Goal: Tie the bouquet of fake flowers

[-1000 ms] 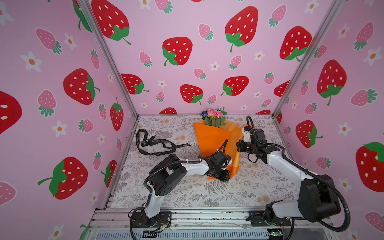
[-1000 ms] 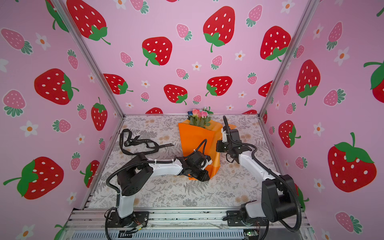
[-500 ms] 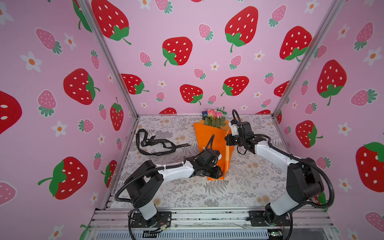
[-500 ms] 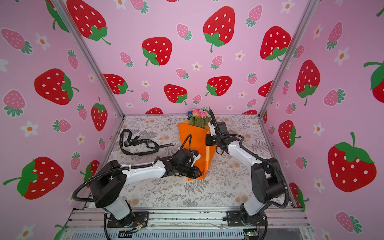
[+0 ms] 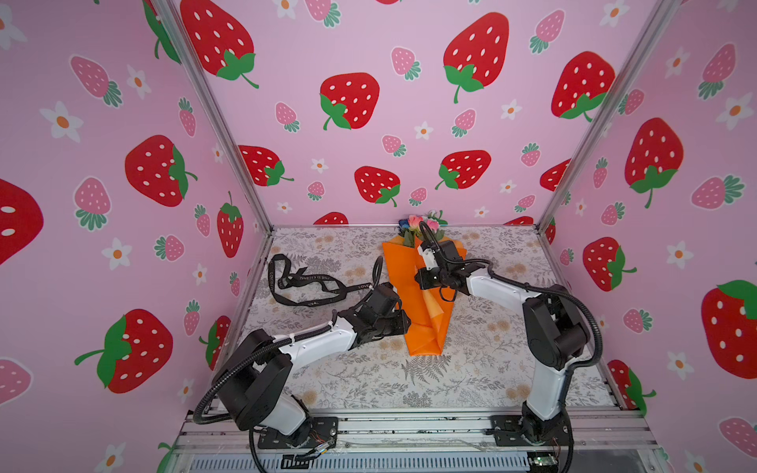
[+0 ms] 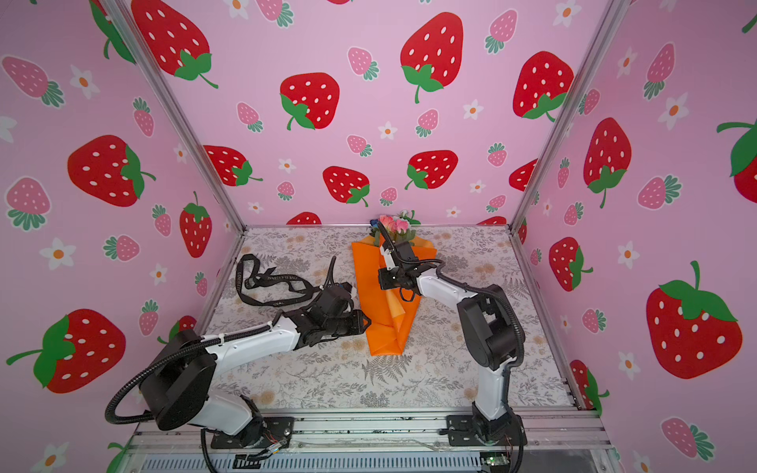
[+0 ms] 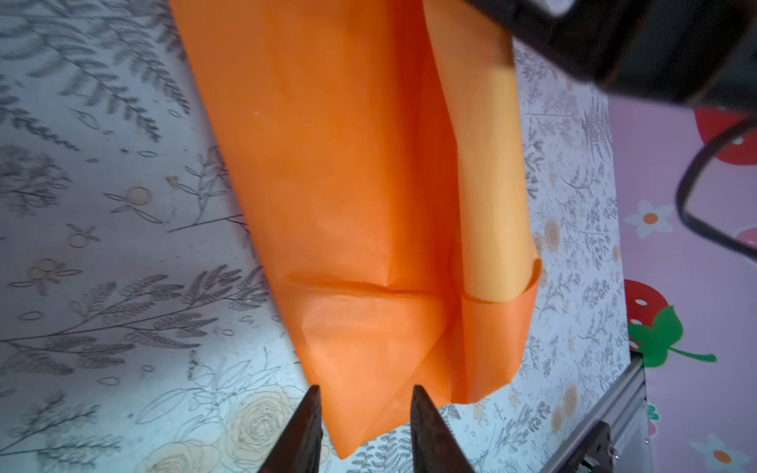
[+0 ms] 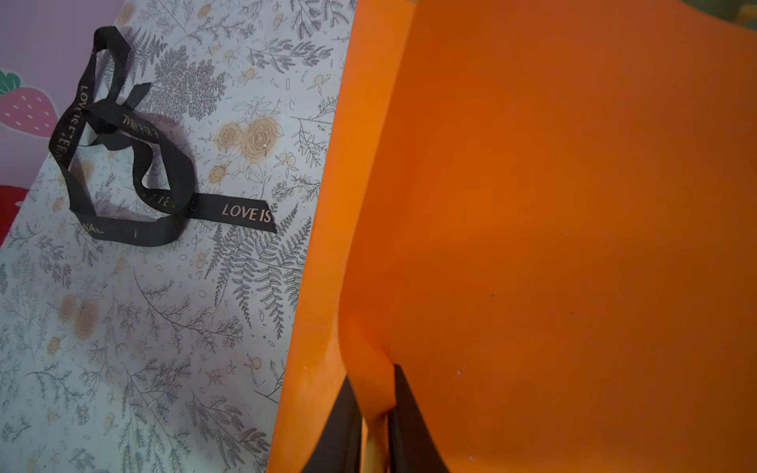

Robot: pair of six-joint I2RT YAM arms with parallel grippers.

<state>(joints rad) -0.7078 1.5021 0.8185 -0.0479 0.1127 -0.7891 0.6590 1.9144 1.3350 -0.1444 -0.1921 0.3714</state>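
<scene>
Bouquet of fake flowers (image 5: 422, 224) lies flat on the table (image 5: 471, 368), centre of both top views, rolled in orange wrapping paper (image 6: 368, 282). Long axis runs from the blooms at the back wall down to the folded base near the front, tilted a little to the right at the base.

Left gripper (image 7: 364, 389): jaws apart, clamped on nothing. The wrist view shows the lower corner of the paper reaching in between the two fingers (image 7: 311, 413) (over them or level with them, can't tell). In a top view it sits at the left edge of the wrap, near the base.

Right gripper (image 8: 372, 374): jaws close together on a raised flap of the orange paper, which stands up off the table and curves over the wrap. In both top views this arm reaches in from the right, above the upper half of the cone.

Black ribbon (image 5: 303, 282), lettered "LOVE IS", lies in a loose tangle left of the bouquet. Its cut end (image 8: 250, 215) points at the paper edge, near it and not touching. Nothing is round the wrap yet.

Judgement: the wrap is still being folded shut, and tying needs the ribbon next. The ribbon is on the left arm's side and that gripper is free, so the left arm is the nearer one. The ribbon must cross the bouquet's long axis.
</scene>
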